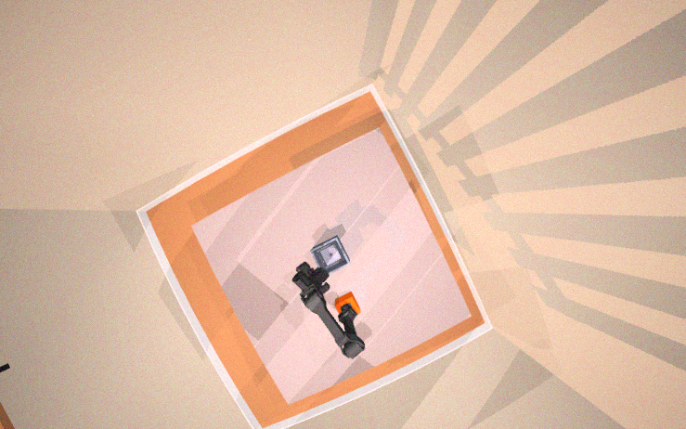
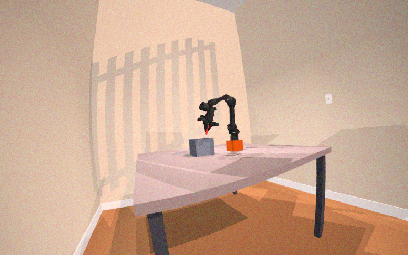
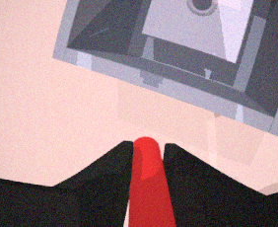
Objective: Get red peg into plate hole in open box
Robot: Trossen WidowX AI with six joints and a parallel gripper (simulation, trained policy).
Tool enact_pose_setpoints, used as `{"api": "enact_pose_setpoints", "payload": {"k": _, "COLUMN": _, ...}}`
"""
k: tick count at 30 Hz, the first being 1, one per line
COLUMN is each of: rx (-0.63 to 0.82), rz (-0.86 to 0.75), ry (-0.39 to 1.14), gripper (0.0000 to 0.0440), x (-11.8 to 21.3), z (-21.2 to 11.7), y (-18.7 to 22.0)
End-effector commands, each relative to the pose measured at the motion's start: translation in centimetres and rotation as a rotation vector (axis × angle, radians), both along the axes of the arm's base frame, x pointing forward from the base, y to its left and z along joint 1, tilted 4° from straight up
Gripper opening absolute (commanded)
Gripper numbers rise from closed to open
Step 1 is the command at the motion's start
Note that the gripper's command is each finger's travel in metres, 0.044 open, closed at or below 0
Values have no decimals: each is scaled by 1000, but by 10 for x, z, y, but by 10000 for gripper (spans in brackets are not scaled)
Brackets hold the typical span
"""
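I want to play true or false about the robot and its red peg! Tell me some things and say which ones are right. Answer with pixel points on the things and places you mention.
1. The end effector [image 2: 206, 132] [image 3: 148, 152] is holding the red peg [image 2: 207, 129] [image 3: 148, 183]. True.
2. The red peg is already inside the open box [image 1: 314, 253] [image 2: 201, 147] [image 3: 171, 79]. False: it is up in the air, outside the box.
3. The plate [image 3: 185, 27] at the bottom of the box has a round hole. True.
4. The block under the arm [image 1: 324, 319] [image 2: 232, 115] is green. False: it is orange.
5. The box is on the floor [image 2: 281, 221]. False: it stands on the table [image 1: 404, 266] [image 2: 180, 168].
6. The arm is black. True.
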State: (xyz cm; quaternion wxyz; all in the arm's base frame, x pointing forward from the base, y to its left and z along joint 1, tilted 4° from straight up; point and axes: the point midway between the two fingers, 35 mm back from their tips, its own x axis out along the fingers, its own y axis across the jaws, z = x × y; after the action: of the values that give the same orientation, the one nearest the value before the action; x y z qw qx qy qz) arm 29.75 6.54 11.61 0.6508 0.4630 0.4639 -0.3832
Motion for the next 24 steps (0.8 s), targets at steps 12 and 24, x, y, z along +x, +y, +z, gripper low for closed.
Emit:
{"api": "enact_pose_setpoints", "payload": {"k": 12, "rx": -33, "rz": -38, "ry": 83, "gripper": 0, "x": 3, "z": -8, "y": -47}}
{"api": "enact_pose_setpoints", "payload": {"k": 24, "rx": -28, "rz": -50, "ry": 138, "gripper": 0, "x": 6, "z": -22, "y": -74}}
